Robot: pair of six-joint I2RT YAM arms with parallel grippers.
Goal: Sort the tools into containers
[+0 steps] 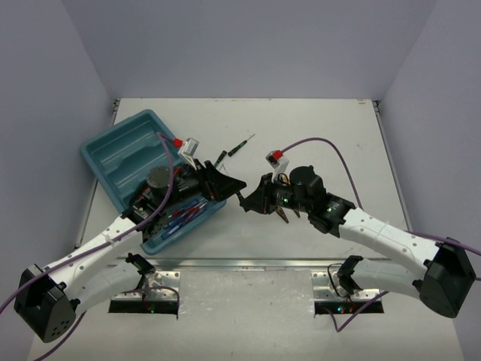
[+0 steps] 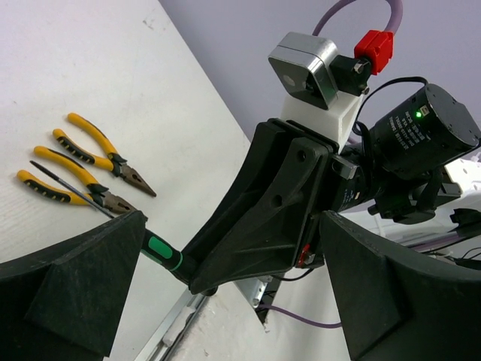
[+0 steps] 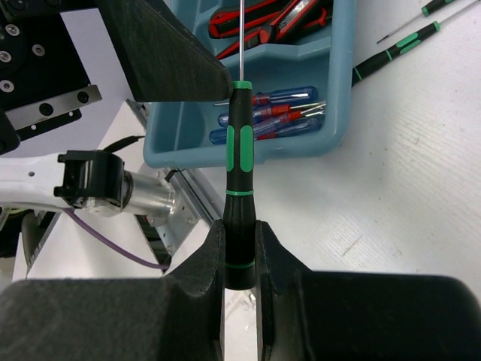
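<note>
Top external view, reading from the left: the teal tray (image 1: 120, 154) sits at centre left with your left hand (image 1: 229, 184) at its right edge, spread wide and carrying nothing. Just right of it, your right hand (image 3: 240, 233) is clamped on the butt of a thin black-green screwdriver (image 3: 240, 150), shaft pointing toward the back of the table. I'd judge it light and rigid, but its slim, smooth handle can pivot; a grip on the thicker green-banded middle looks steadier.
</note>
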